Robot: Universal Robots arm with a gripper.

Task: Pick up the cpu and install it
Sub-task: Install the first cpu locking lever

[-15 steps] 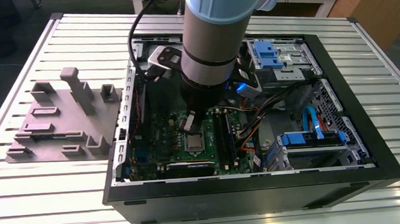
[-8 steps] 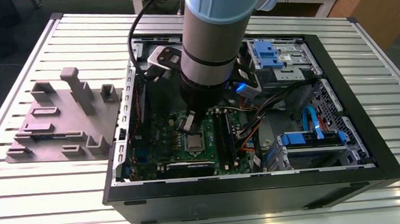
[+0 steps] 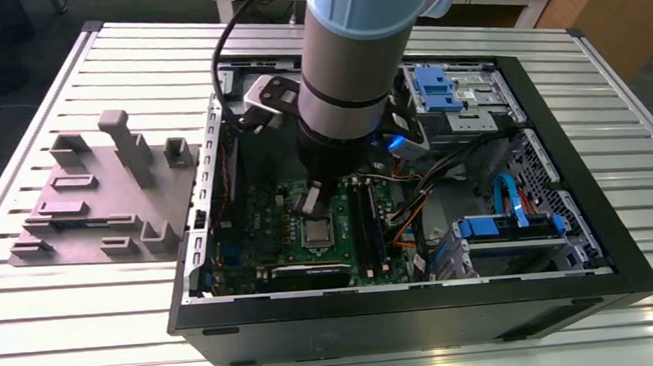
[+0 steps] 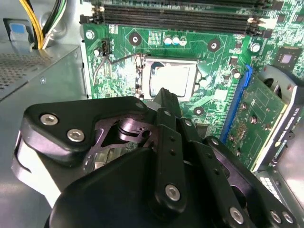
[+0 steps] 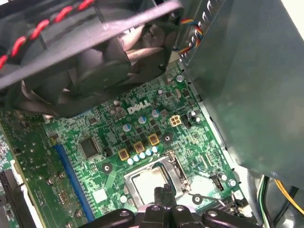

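Observation:
The cpu [image 3: 318,230] lies flat in the socket of the green board inside the open computer case. It is a silvery square with a paler rim in both wrist views [image 4: 172,78] [image 5: 144,183]. My gripper [image 3: 311,207] hangs just above it on the arm that reaches down into the case. Its black fingers [image 4: 166,107] point at the socket's near edge, and the tips sit close together in the first wrist view [image 5: 163,192]. They are shut with nothing visible between them. Part of the cpu is hidden behind the fingers.
A grey block [image 3: 104,203] with upright posts stands outside the case at the exterior view's left. Around the socket are black memory slots [image 4: 175,19], an expansion card [image 4: 266,118], a black fan [image 5: 95,61], cables [image 4: 33,19] and blue drive brackets [image 3: 508,224].

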